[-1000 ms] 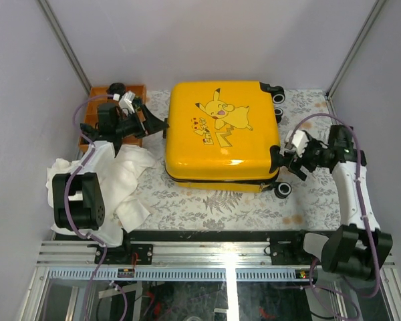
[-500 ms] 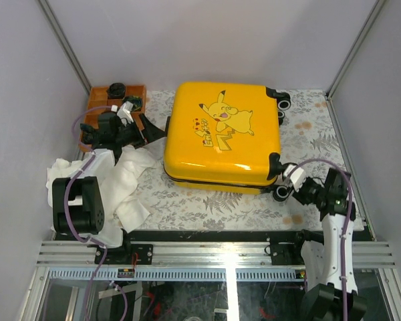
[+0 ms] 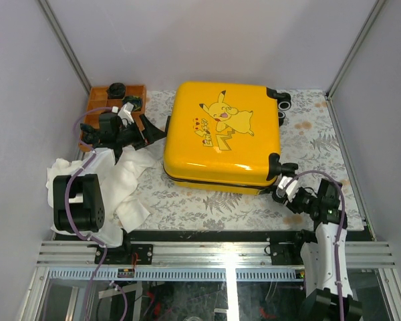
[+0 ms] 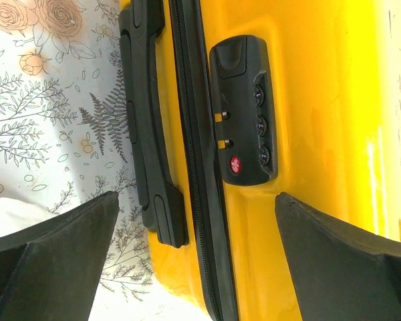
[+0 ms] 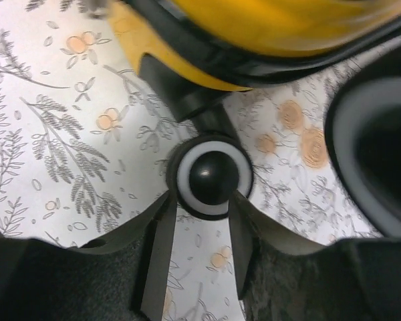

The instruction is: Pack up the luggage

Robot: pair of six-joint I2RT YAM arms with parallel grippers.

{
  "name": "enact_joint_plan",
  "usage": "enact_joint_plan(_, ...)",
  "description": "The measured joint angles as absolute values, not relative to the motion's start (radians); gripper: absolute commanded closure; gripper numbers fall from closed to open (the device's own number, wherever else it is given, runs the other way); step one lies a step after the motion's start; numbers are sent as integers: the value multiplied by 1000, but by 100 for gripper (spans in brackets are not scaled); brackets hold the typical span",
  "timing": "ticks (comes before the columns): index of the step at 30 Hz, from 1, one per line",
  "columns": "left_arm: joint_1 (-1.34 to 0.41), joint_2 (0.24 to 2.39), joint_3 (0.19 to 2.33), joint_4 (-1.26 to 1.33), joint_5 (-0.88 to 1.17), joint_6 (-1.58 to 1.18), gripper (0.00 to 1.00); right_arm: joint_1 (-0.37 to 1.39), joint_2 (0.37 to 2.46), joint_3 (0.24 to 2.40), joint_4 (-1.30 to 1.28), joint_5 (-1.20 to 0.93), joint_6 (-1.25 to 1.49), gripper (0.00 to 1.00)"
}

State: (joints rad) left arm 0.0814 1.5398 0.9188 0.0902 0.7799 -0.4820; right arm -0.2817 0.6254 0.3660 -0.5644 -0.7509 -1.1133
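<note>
The yellow luggage (image 3: 224, 134) lies shut and flat on the flowered table, Pikachu print up. My left gripper (image 3: 154, 130) stands open at its left side, apart from the shell. In the left wrist view the side handle (image 4: 144, 120), the zip and the black combination lock (image 4: 244, 110) show between the wide jaws of the left gripper (image 4: 197, 207). My right gripper (image 3: 286, 190) is at the luggage's near right corner. Its fingertips (image 5: 162, 234) are at a black-and-white wheel (image 5: 214, 175), but the right gripper (image 5: 202, 207) is not yet shut on it.
An orange compartment tray (image 3: 103, 100) with small items sits at the back left. A crumpled white cloth (image 3: 120, 180) lies at the near left, under the left arm. Another wheel (image 5: 374, 154) is close on the right of the one at the right gripper. The far wheels (image 3: 284, 100) point to the back right.
The right arm swung from the luggage's right side down to its near right corner and its jaws partly closed at the wheel. The luggage shifted slightly. The left gripper stayed open, almost still.
</note>
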Motion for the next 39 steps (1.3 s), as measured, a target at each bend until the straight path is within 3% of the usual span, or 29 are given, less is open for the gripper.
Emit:
enact_joint_plan(6,81,1543,919,91,780,-485,0,-214,644,276,-443,-797,-1168,60)
enact_joint_plan(14,86,1572,945,80,778,-486,0,-134,1087,339,-34,-865,-1014,62)
enact_joint_plan(22,93,1606,999,39,790,-478,0,-125,1530,593,348,-740,-851,59)
enact_joint_plan(25,93,1628,1027,22,796,-472,0,-124,1620,677,419,-660,-823,54)
enact_joint_plan(31,93,1629,1036,-1,805,-434,0,-218,1481,709,235,-640,-846,34)
enact_joint_plan(39,93,1533,1037,-57,781,-305,0,-335,1177,699,-194,-755,-911,25)
